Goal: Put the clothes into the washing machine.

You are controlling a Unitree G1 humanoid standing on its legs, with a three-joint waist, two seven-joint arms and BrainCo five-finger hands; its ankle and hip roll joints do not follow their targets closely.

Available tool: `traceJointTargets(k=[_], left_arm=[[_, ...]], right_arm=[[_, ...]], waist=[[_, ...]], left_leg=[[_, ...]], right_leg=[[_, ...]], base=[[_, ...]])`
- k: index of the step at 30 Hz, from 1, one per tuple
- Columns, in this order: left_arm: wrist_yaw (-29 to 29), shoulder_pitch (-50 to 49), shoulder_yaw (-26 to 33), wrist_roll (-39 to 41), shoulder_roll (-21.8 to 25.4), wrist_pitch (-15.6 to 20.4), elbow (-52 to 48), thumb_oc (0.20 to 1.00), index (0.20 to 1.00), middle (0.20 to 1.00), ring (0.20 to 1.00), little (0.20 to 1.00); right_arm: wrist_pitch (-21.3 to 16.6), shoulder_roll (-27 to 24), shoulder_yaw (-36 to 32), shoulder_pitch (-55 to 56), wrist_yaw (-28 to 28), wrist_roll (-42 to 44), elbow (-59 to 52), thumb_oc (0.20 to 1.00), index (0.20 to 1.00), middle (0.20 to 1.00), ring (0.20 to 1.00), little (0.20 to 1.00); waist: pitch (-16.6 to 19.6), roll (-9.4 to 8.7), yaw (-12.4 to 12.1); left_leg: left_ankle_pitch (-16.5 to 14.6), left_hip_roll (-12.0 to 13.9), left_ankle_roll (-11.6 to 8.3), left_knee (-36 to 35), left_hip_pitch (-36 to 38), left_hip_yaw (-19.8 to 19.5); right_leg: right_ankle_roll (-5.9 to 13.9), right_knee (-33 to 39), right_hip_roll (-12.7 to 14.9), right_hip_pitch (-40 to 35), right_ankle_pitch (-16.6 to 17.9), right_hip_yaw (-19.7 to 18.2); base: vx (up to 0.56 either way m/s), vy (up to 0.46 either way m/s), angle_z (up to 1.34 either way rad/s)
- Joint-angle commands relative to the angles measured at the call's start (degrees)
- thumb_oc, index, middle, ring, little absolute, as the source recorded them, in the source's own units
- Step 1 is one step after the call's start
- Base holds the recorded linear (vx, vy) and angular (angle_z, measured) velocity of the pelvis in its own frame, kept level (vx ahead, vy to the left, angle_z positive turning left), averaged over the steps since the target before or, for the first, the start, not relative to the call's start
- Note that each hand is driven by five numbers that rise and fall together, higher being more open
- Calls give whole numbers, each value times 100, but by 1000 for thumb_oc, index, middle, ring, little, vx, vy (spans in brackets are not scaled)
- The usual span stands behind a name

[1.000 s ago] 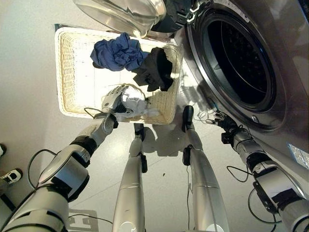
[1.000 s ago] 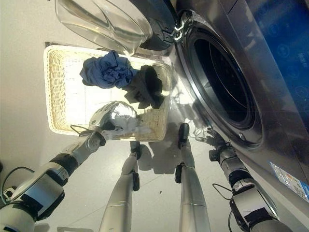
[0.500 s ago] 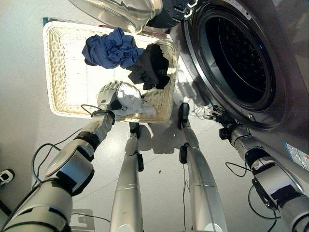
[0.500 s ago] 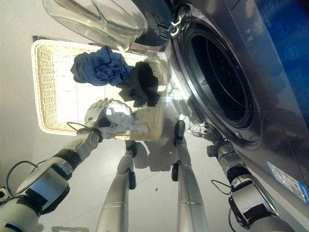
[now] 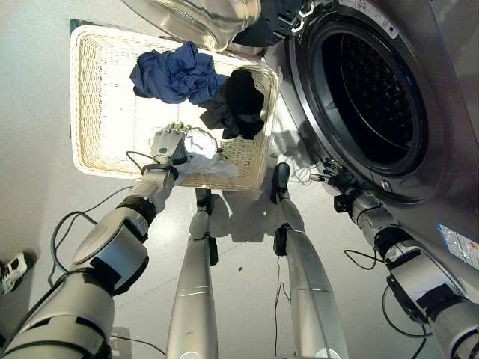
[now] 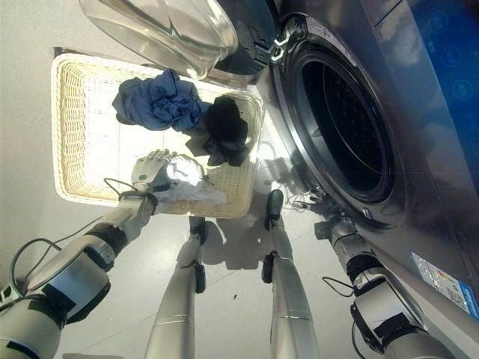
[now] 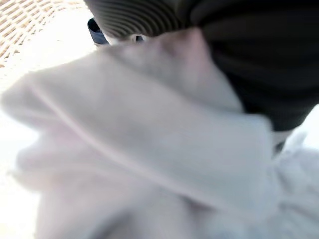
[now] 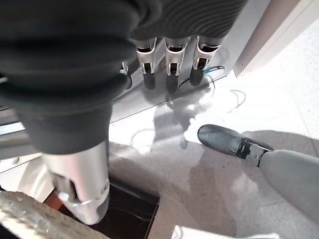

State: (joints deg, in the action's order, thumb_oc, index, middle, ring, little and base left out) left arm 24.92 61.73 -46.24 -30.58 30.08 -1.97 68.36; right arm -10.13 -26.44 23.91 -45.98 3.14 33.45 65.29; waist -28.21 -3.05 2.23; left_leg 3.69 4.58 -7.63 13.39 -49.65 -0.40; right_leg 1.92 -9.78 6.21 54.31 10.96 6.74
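Note:
A white cloth lies bunched at the near side of the wicker basket. My left hand rests on it with fingers curling into the fabric, and the cloth presses right up against the palm. A blue garment and a black garment lie at the basket's far side. The washing machine's drum stands open to the right, its glass door swung out above the basket. My right hand hangs low by the machine's front rim, fingers straight and holding nothing.
The basket sits on pale floor directly left of the machine. A person's shoe shows at the lower left edge. The open door overhangs the basket's far right corner.
The camera has shifted slightly. My left hand has started closing on the white cloth, which looks flatter and more pulled in. The right hand has edged a little closer to the machine's front.

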Motion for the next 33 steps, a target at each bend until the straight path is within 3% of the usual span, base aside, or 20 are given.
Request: traceJointTargets(k=[1,13,16,17,19,21,24,26,30,33], left_arm=[[-1026,-717,-117,143,-308,4,670,200,200,200,200,200],[-693,-753,173,1057,-227,229,539,200,200,200,200,200],[-190,-832,605,1783,-103,560,186,200,200,200,200,200],[49,-870,866,2256,-54,847,-56,200,200,200,200,200],[128,-902,1061,2419,-25,919,-284,200,200,200,200,200],[493,-1043,1539,2767,60,1364,-997,200,200,200,200,200],[799,-1126,1666,2587,112,1515,-1351,200,200,200,200,200],[1435,-1363,1820,2138,164,1755,-2122,200,200,200,200,200],[2128,-1667,1910,1248,139,2040,-3162,200,200,200,200,200],[2289,-1735,1872,1003,208,2167,-3546,200,200,200,200,200]], right_arm=[[-261,-65,14,53,-34,201,-181,1000,1000,1000,1000,1000],[-493,-131,4,42,98,540,-649,1000,1000,1000,1000,1000],[-554,-176,-14,137,147,793,-1106,1000,1000,1000,1000,1000],[-581,-198,-50,209,201,928,-1345,1000,1000,1000,1000,1000],[-562,-216,-65,270,170,1010,-1583,1000,1000,1000,1000,1000],[-481,-225,-108,522,0,1183,-2420,1000,1000,1000,1000,1000],[-481,-230,-133,678,-51,1276,-2815,1000,1000,1000,1000,1000],[-434,-210,-210,939,-152,1444,-3600,1000,1000,1000,1000,1000],[-436,-77,-410,1285,-64,1677,-4464,1000,1000,1000,1000,1000],[-458,-20,-420,1401,-1,1676,-4743,1000,1000,1000,1000,1000]], waist=[[-158,89,-79],[-158,155,-79],[-158,177,-96],[-158,188,-103],[-158,192,-110],[-158,199,-133],[-158,196,-144],[-158,198,-187],[-158,195,-268],[-158,180,-284]], left_leg=[[228,-558,335,-102,-146,-221],[302,-569,312,-216,-55,-202],[336,-559,297,-293,13,-204],[343,-559,291,-320,41,-206],[342,-562,286,-318,41,-211],[334,-583,280,-317,51,-232],[325,-595,281,-307,45,-247],[310,-615,290,-316,56,-281],[280,-654,330,-297,55,-335],[271,-665,341,-278,46,-347]], right_leg=[[564,-512,-423,-19,-238,60],[565,-478,-430,-57,-240,22],[564,-476,-426,-85,-252,17],[566,-485,-415,-99,-274,21],[565,-497,-407,-96,-289,26],[569,-536,-374,-97,-323,59],[571,-560,-354,-87,-335,85],[578,-577,-322,-97,-355,128],[590,-643,-275,-107,-391,201],[589,-669,-269,-105,-396,224]], base=[[0,0,0],[0,0,0],[0,7,-1],[0,17,-5],[0,8,-2],[0,0,0],[0,0,0],[0,0,0],[3,-6,1],[3,-8,1]])
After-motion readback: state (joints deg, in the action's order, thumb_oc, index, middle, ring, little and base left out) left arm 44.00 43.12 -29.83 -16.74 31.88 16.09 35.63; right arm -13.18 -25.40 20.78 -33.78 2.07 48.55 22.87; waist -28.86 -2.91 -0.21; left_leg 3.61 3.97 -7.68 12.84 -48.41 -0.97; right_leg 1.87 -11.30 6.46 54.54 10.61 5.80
